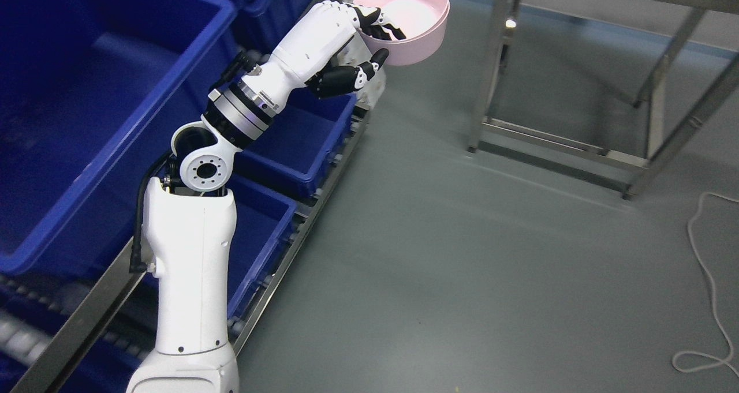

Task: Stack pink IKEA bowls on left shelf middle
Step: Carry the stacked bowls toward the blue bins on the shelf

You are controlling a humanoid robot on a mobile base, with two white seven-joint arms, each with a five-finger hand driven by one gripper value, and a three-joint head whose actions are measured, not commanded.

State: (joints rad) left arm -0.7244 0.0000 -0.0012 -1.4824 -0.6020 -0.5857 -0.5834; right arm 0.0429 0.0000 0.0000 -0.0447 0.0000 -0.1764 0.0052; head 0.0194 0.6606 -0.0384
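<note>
Pink bowl (pixel 411 18) gripped at near rim by left hand (pixel 346 41), tilted.

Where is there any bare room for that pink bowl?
The big blue bin at upper left looks bare inside, as does the grey floor between the shelf rail and metal frame. It is tight around the left hand holding the pink bowl.

no readable text, labels, numbers or signs anywhere

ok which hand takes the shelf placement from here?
Left. The left hand already grips the pink bowl by its rim, right beside the shelf of blue bins. The right arm is out of view.
</note>
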